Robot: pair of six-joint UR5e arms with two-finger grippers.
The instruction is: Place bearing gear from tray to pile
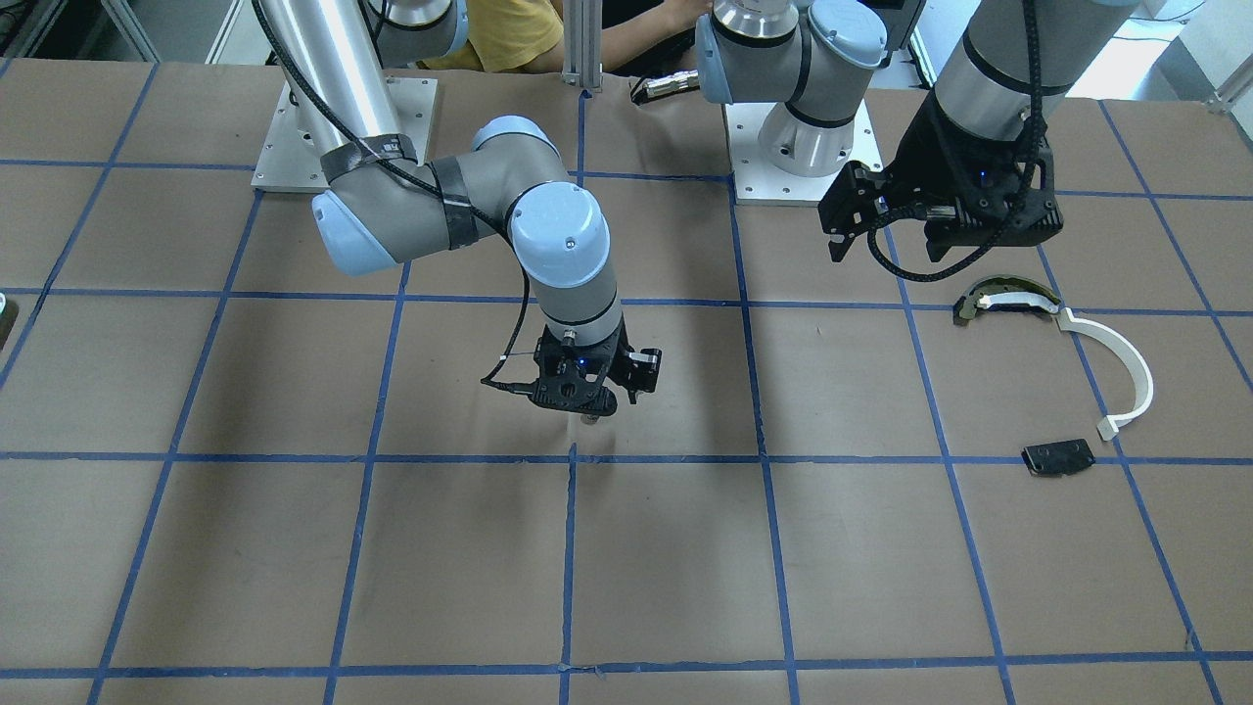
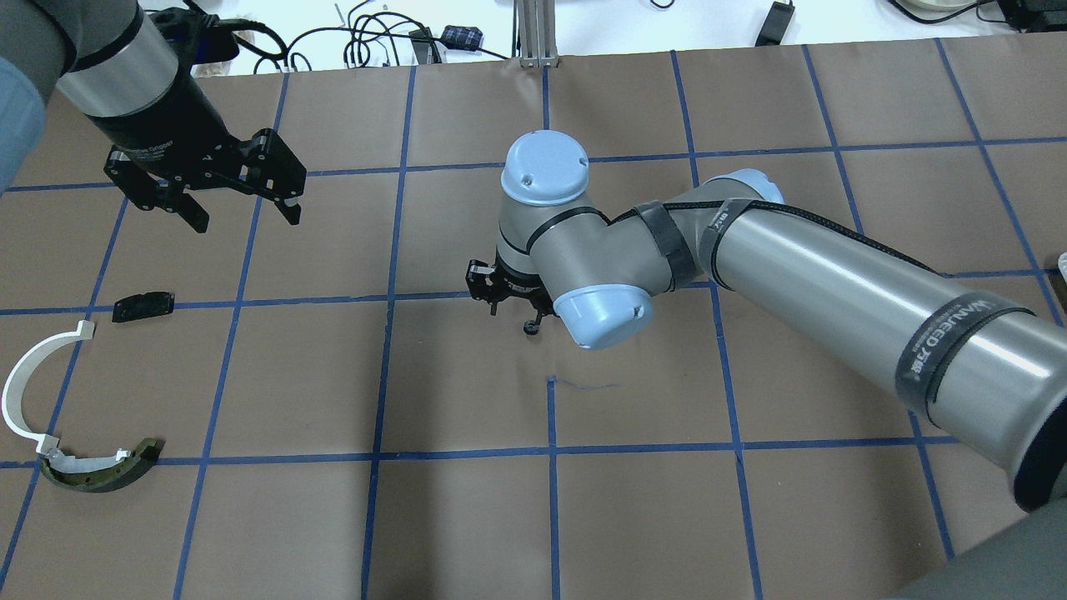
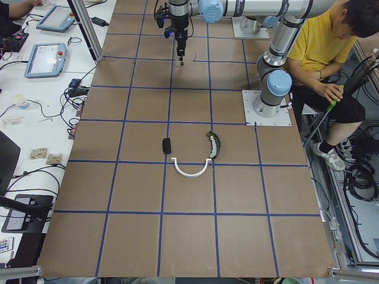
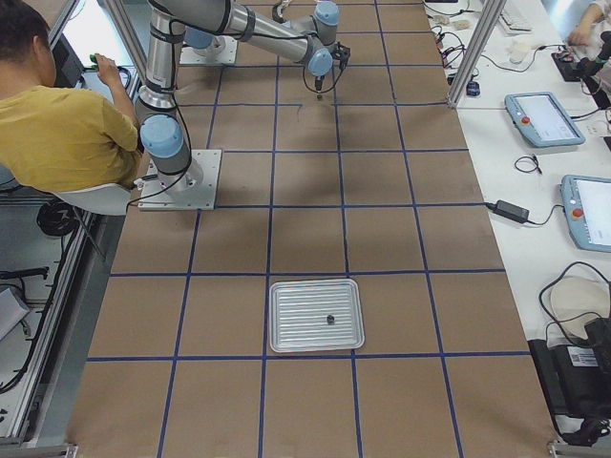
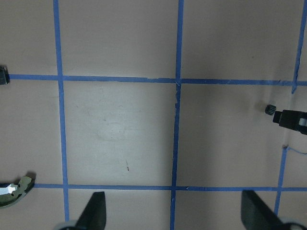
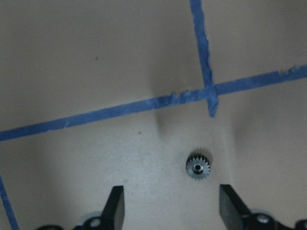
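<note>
Brown paper with a blue tape grid covers the table [image 2: 467, 517], and I see the bearing gear [image 6: 198, 166] lying flat on it near the middle, just past a tape crossing in the right wrist view. My right gripper [image 6: 171, 194] hangs over it with its fingers spread wide and gripping nothing; the gear sits clear of both, nearer the one at 3 o'clock. In the overhead view the pile lies well apart from the gear, out at about 8 o'clock: a white curved strip [image 2: 18, 392], a dark olive curved piece [image 2: 100, 473] touching the strip's lower end, and a black plate [image 2: 143, 305] by itself toward 12 o'clock of them. My left gripper [image 2: 247, 212] hovers at 10 o'clock of the gear, likewise open and empty, above bare paper beyond the black plate. From the right end of the table I can see the silver tray [image 4: 286, 336] well away from both arms, with one small dark part [image 4: 329, 319] in it that is too small to identify.
</note>
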